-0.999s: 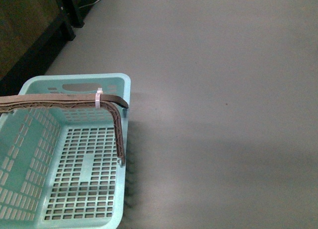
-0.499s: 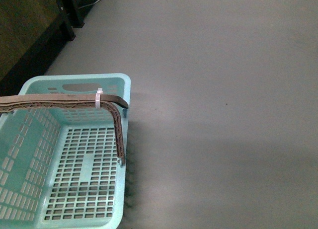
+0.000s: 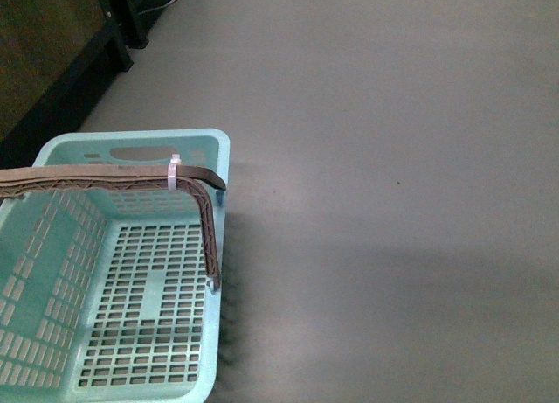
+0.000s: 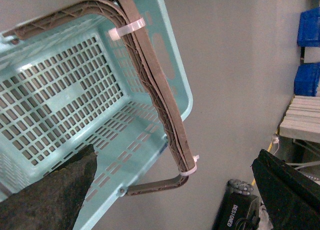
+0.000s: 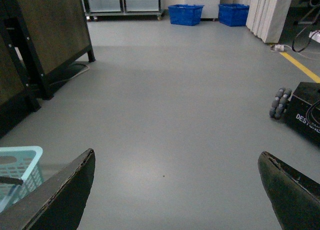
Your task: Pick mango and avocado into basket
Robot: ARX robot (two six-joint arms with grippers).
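My left gripper (image 4: 174, 155) hangs with jaws wide apart, gripping nothing, over the light teal basket (image 3: 220, 154). The basket sits on the grey floor (image 3: 393, 202), close in on my left side. Its brown-grey handle (image 3: 105, 174) stands raised across the opening, with a white zip tie (image 3: 174, 171) near its corner. My right gripper (image 5: 176, 154) is spread wide too, above the floor beside the basket. Farther off stand a dark wooden cabinet (image 5: 50, 25), a black wheeled unit (image 5: 307, 110) and two blue crates (image 5: 186, 14).
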